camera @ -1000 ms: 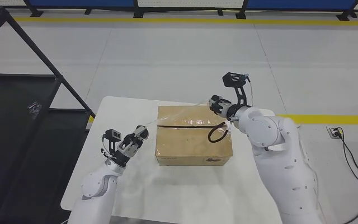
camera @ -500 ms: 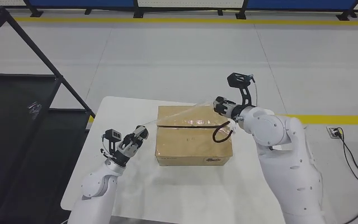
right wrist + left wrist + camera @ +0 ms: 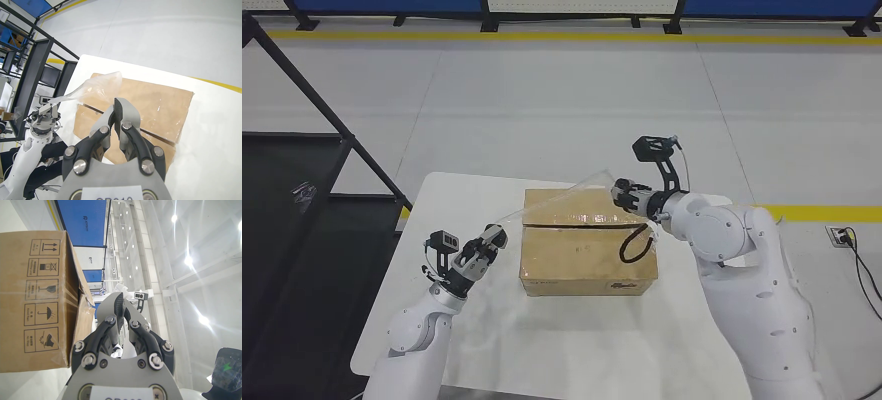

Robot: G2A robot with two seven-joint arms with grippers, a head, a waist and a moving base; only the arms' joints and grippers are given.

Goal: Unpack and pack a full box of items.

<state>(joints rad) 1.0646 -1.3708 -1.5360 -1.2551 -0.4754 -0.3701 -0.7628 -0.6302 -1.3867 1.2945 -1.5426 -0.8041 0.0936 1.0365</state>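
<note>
Two grippers clamp the lifted film [image 3: 98,89], left gripper [image 3: 122,302] and right gripper [image 3: 115,103]; box [image 3: 587,255] unopened; we judge unpacking barely begun.

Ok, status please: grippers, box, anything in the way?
Left gripper, right gripper: jaws shut on film. Film stretched between them above closed box. Film likely in the way of opening it.

Your white table [image 3: 572,340] stands on a pale floor [image 3: 572,110], with a black metal frame [image 3: 337,135] to its left. A yellow line [image 3: 572,36] crosses the far floor. A floor socket [image 3: 839,236] sits at your right.
</note>
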